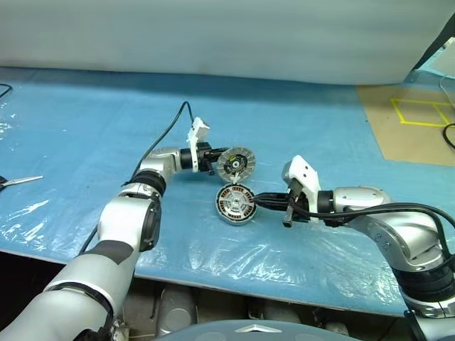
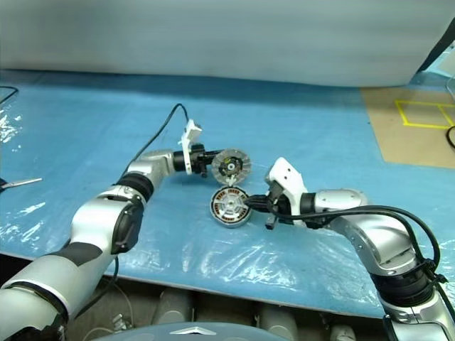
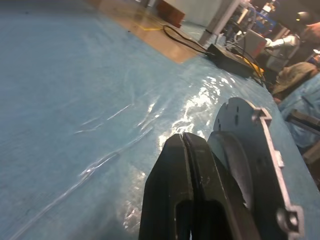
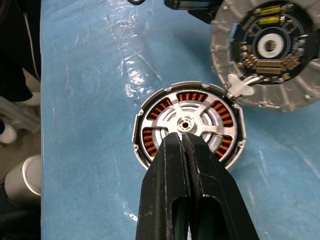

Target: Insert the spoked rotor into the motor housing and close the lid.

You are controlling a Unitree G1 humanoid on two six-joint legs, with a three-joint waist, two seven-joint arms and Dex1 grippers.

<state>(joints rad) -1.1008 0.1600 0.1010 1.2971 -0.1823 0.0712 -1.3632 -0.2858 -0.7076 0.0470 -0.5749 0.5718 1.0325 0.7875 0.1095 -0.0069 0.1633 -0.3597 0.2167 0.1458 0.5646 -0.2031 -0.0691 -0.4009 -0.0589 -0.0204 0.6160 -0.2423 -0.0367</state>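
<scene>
The motor housing (image 4: 187,127) lies on the blue-covered bench (image 1: 85,121) just ahead of the right pincer (image 4: 182,137), whose 2 fingers are pressed together and empty over the near rim. A spoked rotor (image 4: 186,121) appears already seated inside, with copper windings showing between its arms. The lid (image 1: 235,164) is held on edge at the tip of the left pincer (image 1: 211,159), which looks clamped on its rim, though the contact itself is hidden; its segmented face is turned towards the camera and its lower edge is just beside the housing's far rim. The lid is judged best tipped flat, centred over the hub and lowered squarely, with the right pincer steadying the housing. Clear plastic sheeting wrinkles over the bench; scissors (image 1: 18,181) lie well apart beyond the left arm, and yellow tape marks a brown floor patch (image 1: 416,121).
</scene>
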